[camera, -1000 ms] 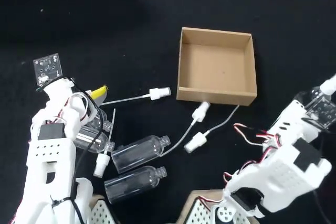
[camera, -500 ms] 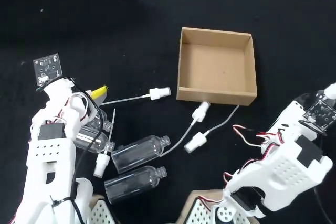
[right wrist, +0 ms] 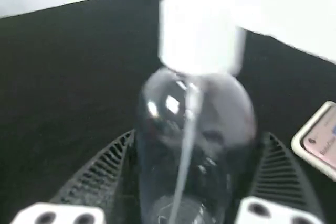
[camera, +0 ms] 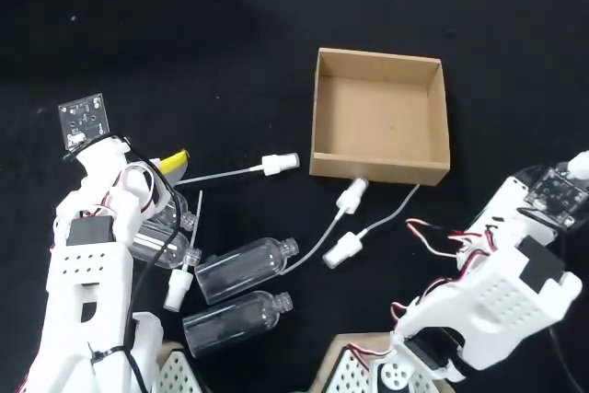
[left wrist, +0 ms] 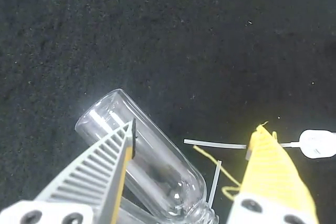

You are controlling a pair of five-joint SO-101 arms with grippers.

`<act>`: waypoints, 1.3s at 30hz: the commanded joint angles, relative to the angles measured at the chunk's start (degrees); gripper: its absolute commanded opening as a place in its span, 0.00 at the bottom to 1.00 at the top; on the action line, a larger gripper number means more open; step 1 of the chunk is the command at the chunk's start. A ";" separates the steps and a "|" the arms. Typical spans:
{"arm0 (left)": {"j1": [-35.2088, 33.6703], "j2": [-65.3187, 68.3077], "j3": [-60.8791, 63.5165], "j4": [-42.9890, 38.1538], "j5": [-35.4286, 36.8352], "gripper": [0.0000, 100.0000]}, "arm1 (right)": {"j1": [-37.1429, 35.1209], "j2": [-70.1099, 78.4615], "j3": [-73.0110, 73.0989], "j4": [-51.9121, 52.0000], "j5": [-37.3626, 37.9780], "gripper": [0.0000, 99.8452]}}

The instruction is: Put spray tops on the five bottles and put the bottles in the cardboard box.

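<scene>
An open cardboard box [camera: 377, 170] stands at the table's middle with nothing inside. At the left, my left gripper [camera: 156, 181] is open above a clear capless bottle [left wrist: 147, 156]; the white finger [left wrist: 105, 166] hovers over it and the yellow finger [left wrist: 270, 171] stands apart. Two more capless bottles [camera: 244, 269] [camera: 235, 319] lie nearer the front. Loose spray tops [camera: 281, 164] [camera: 352, 196] [camera: 344, 248] lie in front of the box. At the far right, my right gripper [camera: 561, 186] is open around a bottle [right wrist: 194, 129] that carries a white spray top [right wrist: 202, 38].
Another spray top [camera: 178, 290] and a bottle [camera: 164, 248] lie under the left arm. Thin dip tubes [camera: 317, 236] trail across the black cloth between the bottles and the box. Both arm bases [camera: 386, 370] stand at the front edge.
The right gripper with its capped bottle has shifted a little toward the front edge. The left arm and the loose parts have not moved.
</scene>
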 commanded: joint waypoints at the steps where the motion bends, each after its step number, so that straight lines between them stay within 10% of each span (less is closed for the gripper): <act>1: 0.04 0.09 -1.01 -1.05 0.62 0.33 | -1.76 -2.07 -0.04 -1.49 1.23 0.31; 39: -0.04 0.09 -0.92 -1.05 0.62 0.33 | -0.79 -27.56 2.86 20.31 1.58 0.30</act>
